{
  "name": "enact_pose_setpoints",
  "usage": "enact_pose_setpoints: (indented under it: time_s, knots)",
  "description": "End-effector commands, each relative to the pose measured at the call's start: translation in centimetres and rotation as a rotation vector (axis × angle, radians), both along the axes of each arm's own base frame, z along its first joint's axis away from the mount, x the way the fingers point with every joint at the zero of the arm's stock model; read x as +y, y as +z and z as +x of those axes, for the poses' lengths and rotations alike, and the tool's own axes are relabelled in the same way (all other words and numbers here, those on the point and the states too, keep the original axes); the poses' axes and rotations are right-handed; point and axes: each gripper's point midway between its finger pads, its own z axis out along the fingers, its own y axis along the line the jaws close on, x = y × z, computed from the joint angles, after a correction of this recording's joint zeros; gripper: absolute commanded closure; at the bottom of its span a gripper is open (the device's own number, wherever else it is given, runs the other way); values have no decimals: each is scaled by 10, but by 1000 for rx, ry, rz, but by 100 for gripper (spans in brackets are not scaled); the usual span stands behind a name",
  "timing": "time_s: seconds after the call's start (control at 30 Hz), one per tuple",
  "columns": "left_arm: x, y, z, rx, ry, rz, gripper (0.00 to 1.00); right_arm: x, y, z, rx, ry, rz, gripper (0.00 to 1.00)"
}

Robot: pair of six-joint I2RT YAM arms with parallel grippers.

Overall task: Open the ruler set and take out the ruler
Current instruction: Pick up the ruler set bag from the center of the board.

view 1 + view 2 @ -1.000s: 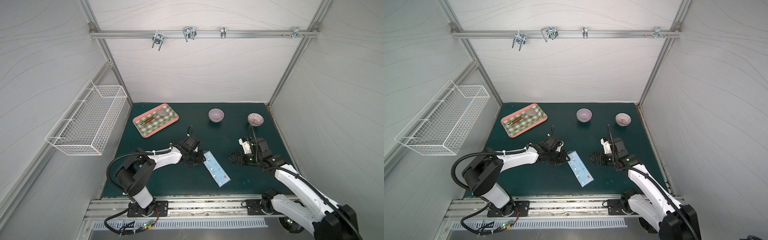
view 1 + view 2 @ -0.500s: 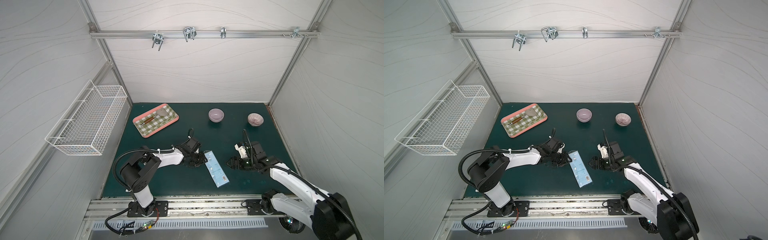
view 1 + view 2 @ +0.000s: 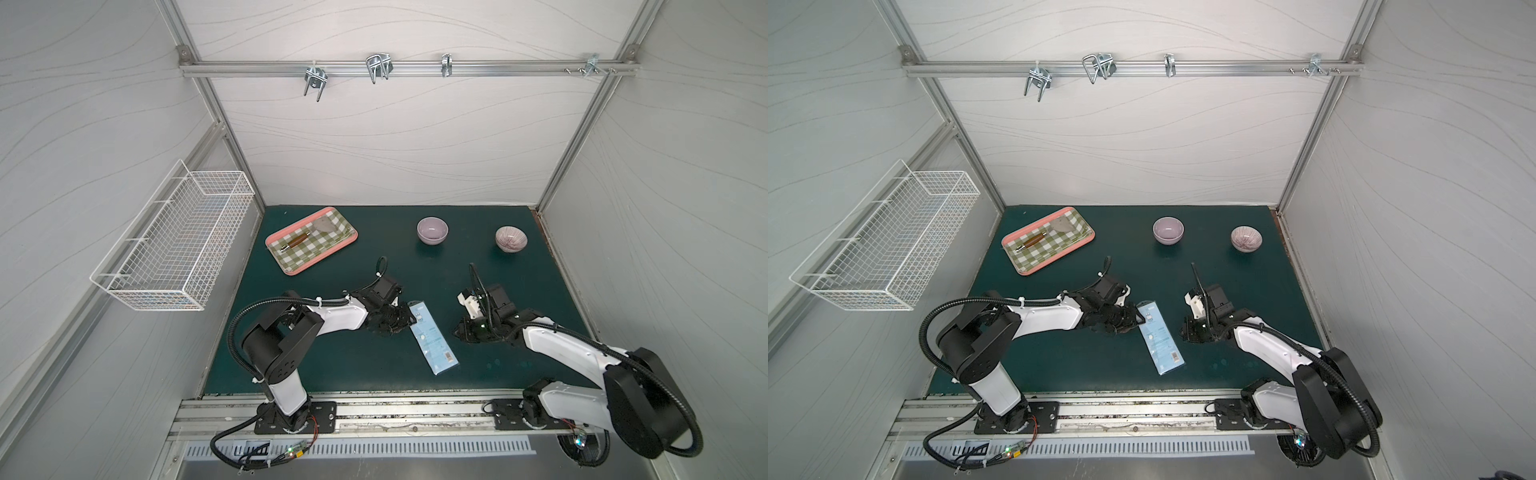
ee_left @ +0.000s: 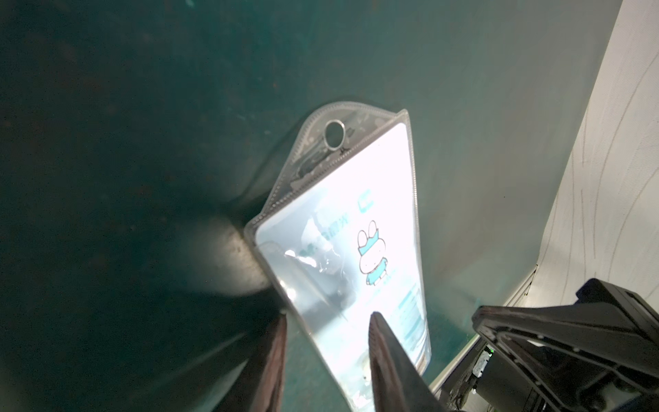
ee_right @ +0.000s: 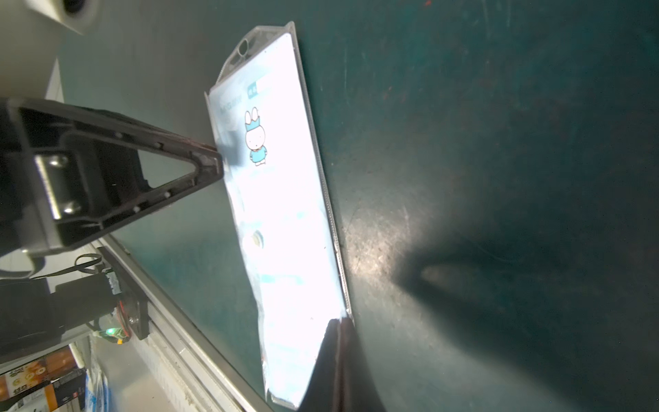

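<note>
The ruler set [image 3: 432, 338] lay flat and slantwise on the green worktop [image 3: 332, 365], near the middle of its front edge, with the hang tab toward the back and the barcode end toward the front. The left gripper [image 4: 328, 315] stood partly open near the tab end. One finger [image 4: 383, 342] was over the clear sleeve and the other [image 4: 276, 349] over the worktop just beside its long edge, gripping nothing. The right gripper [image 5: 337, 324], fingers pressed together, sat low by the opposite long edge; whether it pinched the sleeve could not be told. A checked tray [image 3: 307, 253] sat near the back left corner, with a plain bowl [image 3: 432, 231] and a streaked bowl [image 3: 511, 239] near the back edge.
</note>
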Motion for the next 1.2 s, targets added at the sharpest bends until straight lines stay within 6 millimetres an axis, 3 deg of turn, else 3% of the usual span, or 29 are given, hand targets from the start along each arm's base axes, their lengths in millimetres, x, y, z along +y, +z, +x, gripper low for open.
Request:
enact_pose_setpoints:
  time_s: [0.0,0.4,0.87,1.17]
  knots:
    - [-2,-7,-1,15,10,-6,61,2,-5,6,-12,-8,-20,100]
    - [-3,-13,-4,30,7,-13,61,21,-33,9,45,33,-50,100]
    - [-2,-16,-6,38,3,-15,62,42,-42,21,50,58,-53,100]
    - [-4,-18,-7,41,-4,-17,83,45,-44,21,56,62,-55,100]
